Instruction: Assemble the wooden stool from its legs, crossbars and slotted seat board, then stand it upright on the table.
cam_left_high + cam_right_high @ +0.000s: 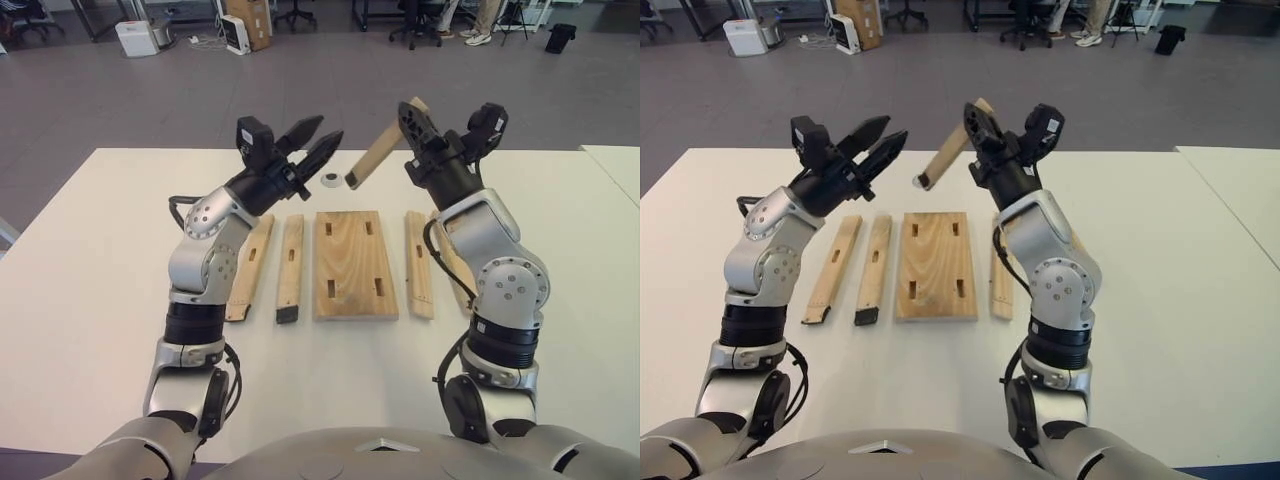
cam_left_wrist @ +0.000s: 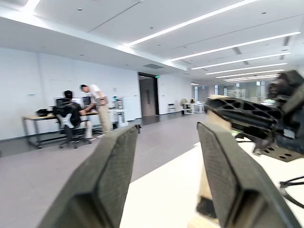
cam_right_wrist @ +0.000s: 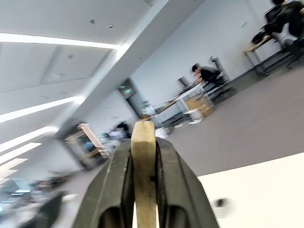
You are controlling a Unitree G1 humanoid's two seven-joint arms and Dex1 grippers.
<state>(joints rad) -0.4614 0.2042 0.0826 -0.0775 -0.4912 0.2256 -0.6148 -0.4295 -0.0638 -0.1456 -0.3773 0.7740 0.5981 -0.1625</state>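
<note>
1. My right hand (image 1: 413,122) is closed on one leg (image 1: 376,154), gripping it near its upper end. In the right wrist view the wood sits clamped between the two fingers (image 3: 114,190).
2. That leg hangs in the air over the far part of the desk (image 1: 120,250). Its long axis slants down from the right hand toward my left, dark foot lowest.
3. My left hand (image 1: 324,133) is open and holds nothing. The left wrist view shows its fingers (image 2: 102,185) well apart, with the leg and right hand just beyond them.
4. The relation that matters: the leg's free foot end lies just to the right of the open left hand and a little lower. The left hand is much the nearer one for a second grip.
5. The board (image 1: 355,262) lies flat on the desk, nearer to me than both hands and between the arms, long axis running away from me. It has four slots, and no leg is in any of them yet.
6. Two more legs (image 1: 290,262) lie left of the board, parallel to it. A bar (image 1: 418,262) lies right of it, and another piece sits partly hidden behind my right arm.
7. A small white ring (image 1: 330,180) rests on the desk beyond the board.
8. I judge the assembly barely begun.
</note>
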